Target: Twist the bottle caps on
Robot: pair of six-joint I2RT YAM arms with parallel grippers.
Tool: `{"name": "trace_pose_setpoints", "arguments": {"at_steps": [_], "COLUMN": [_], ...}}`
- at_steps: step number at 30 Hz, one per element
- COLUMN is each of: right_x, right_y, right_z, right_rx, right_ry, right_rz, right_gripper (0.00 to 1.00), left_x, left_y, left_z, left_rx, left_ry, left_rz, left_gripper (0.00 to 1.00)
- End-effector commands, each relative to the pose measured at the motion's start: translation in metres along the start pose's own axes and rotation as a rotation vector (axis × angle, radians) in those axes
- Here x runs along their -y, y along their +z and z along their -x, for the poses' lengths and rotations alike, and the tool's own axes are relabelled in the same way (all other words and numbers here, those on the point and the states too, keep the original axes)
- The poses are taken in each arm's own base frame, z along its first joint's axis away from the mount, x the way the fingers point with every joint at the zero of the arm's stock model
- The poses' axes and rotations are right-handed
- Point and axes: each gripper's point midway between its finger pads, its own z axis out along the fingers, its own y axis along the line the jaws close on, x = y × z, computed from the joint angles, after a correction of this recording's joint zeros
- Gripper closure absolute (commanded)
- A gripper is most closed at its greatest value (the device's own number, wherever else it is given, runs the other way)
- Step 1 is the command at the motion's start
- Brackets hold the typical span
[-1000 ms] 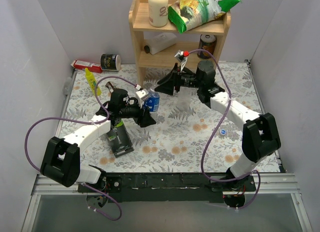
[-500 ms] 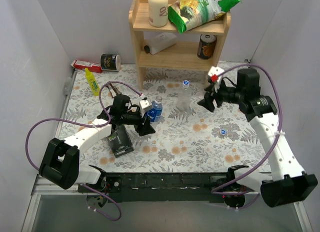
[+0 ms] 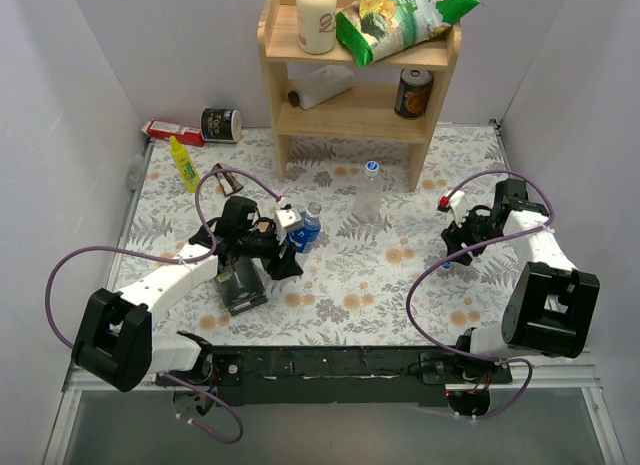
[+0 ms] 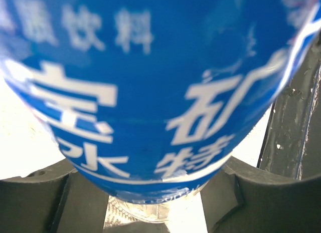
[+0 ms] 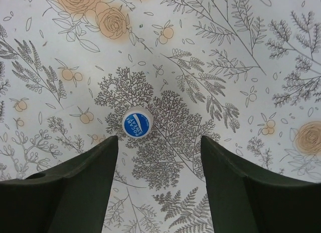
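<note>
My left gripper is shut on the blue-labelled clear bottle, which it holds tilted left of centre. The blue label fills the left wrist view, with the fingers on either side. I see no cap on its neck. The plain clear bottle stands upright at mid-table with a blue cap on top. A second blue cap lies loose on the floral cloth at the right. My right gripper is open and empty, pointing down just above this cap.
A wooden shelf at the back holds white bottles, a snack bag and a can. A yellow squeeze bottle, a dark tin and a red box lie at the back left. A dark green pack lies under my left arm.
My right arm has swung from the plain bottle at centre out to the right and down over the loose cap. My left gripper has shifted the labelled bottle slightly.
</note>
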Motion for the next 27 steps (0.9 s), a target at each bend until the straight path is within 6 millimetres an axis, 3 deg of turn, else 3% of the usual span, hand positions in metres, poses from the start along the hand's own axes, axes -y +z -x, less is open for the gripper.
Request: {"name": "trace_pose_setpoints", "arguments": {"at_steps": [1, 8, 16, 23, 27], "right_x": [0.004, 0.000, -0.004, -0.002, -0.004], "right_y": [0.002, 0.014, 0.030, 0.035, 0.036], "right_z": [0.009, -0.011, -0.013, -0.015, -0.016], "right_rx": [0.046, -0.015, -0.042, -0.058, -0.061], "right_ry": [-0.195, -0.283, -0.285, -0.269, -0.276], "right_rz": [-0.012, -0.021, -0.048, -0.035, -0.022], "right_gripper": [0.26, 0.29, 0.30, 0.41, 0.42], "left_x": [0.001, -0.005, -0.009, -0.010, -0.010], "left_y": [-0.002, 0.000, 0.003, 0.003, 0.004], "left_z": [0.002, 0.008, 0.009, 0.008, 0.007], "left_rx": [0.012, 0.022, 0.019, 0.016, 0.015], "left_ry": [0.006, -0.008, -0.016, -0.021, -0.020], "left_rz": [0.011, 0.024, 0.029, 0.029, 0.026], "left_gripper": [1.00, 1.00, 1.00, 1.00, 1.00]}}
